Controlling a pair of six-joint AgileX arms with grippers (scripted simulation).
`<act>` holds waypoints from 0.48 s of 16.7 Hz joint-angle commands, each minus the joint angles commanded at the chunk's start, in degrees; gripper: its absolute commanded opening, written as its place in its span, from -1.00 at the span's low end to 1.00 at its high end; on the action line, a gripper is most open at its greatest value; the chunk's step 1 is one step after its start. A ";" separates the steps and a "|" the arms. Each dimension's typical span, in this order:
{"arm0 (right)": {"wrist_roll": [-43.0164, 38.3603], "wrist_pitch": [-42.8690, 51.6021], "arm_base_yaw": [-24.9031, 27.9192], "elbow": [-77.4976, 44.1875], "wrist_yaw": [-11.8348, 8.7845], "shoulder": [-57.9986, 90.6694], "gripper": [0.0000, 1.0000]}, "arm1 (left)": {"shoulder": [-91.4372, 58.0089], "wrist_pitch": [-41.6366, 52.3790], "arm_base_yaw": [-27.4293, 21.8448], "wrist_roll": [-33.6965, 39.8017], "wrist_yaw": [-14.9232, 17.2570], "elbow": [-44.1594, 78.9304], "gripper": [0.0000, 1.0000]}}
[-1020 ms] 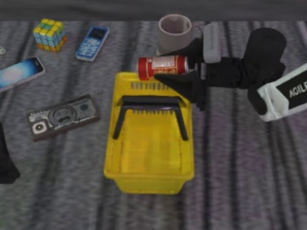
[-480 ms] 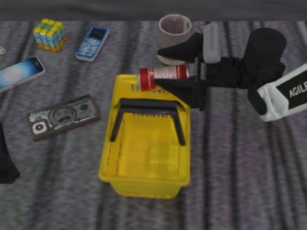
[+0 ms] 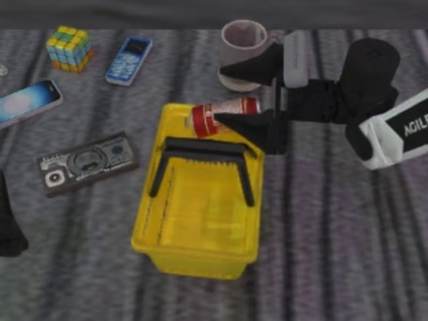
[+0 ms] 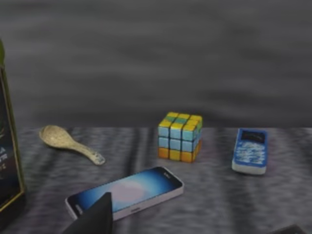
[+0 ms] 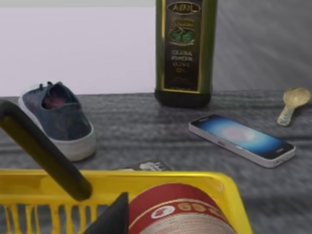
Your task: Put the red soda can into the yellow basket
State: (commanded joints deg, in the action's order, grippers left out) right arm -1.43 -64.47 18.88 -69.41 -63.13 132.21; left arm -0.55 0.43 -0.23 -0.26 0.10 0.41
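The red soda can [image 3: 224, 112] lies on its side, tilted over the far rim of the yellow basket [image 3: 150, 194], which stands mid-table with its black handles [image 3: 200, 150] folded across it. My right gripper [image 3: 221, 93] is open at that rim. One of its fingers [image 3: 251, 124] lies along the can and the other reaches out by the mug. The right wrist view shows the can [image 5: 180, 209] just past the basket rim [image 5: 146, 178]. My left gripper [image 4: 195, 229] is parked open at the table's left edge.
A grey mug [image 3: 244, 41] stands just behind the can. At the far left lie a puzzle cube [image 3: 69, 48], a blue keypad phone [image 3: 129, 60], a smartphone [image 3: 27, 100] and a dark banknote-print card [image 3: 87, 162]. A shoe [image 5: 58, 119], an oil bottle [image 5: 185, 48] and a spoon [image 5: 292, 102] are farther left.
My right gripper's fingers have spread apart and let go of the can, which has sunk onto the basket's far rim. The basket has slid a little to the left and nearer.
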 joint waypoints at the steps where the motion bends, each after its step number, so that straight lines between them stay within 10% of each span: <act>1: 0.14 0.34 -0.14 0.65 0.51 -0.99 1.00 | -1.12 0.87 -0.45 -0.53 0.18 0.84 1.00; 8: 2.54 8.63 -3.81 13.98 11.41 -20.78 1.00 | -22.79 17.28 -7.92 -10.74 2.40 17.41 1.00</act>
State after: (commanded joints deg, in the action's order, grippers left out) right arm 1.11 -55.84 15.07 -55.43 -51.71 111.43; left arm -23.34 17.71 -8.15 -11.00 2.50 17.82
